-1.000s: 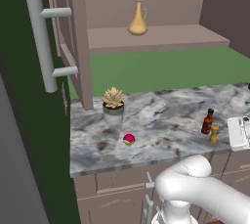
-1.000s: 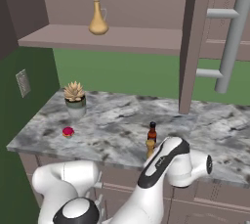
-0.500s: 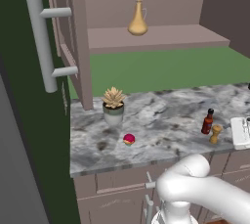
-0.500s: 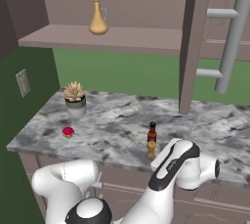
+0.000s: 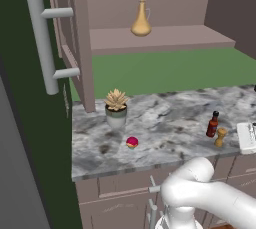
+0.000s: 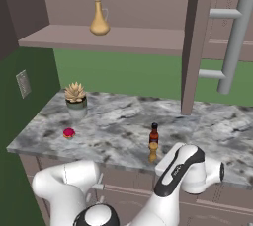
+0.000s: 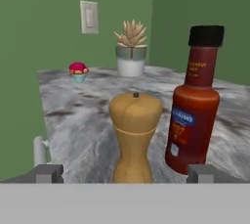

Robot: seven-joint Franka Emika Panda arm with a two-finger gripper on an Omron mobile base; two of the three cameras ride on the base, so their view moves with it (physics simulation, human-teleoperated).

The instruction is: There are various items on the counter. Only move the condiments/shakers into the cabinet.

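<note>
Up on the cabinet shelf [image 5: 165, 40] stands one tan flask bottle [image 5: 141, 19], upright and alone, with the cabinet door [image 5: 75, 33] swung wide beside it. Down on the marbled surface [image 5: 165, 123] I count four things: one potted succulent [image 5: 116, 108] toward the back, one tiny red round thing [image 5: 132, 142] just in front of it, and, well apart from those two near the front edge, one red sauce bottle [image 5: 212, 124] and one small wooden shaker [image 5: 220, 137] standing just beside each other. So that's three condiments in all, one shelved and two on the stone. From the hand view we're right up close: the shaker sits dead centre and upright, the sauce bottle just beside it on one side, black cap on. The two fingers [image 7: 49, 173] stand spread wide, one tip either side of the shaker, gripping nothing. One wall switch plate [image 7: 89, 16] shows on the green wall behind.
</note>
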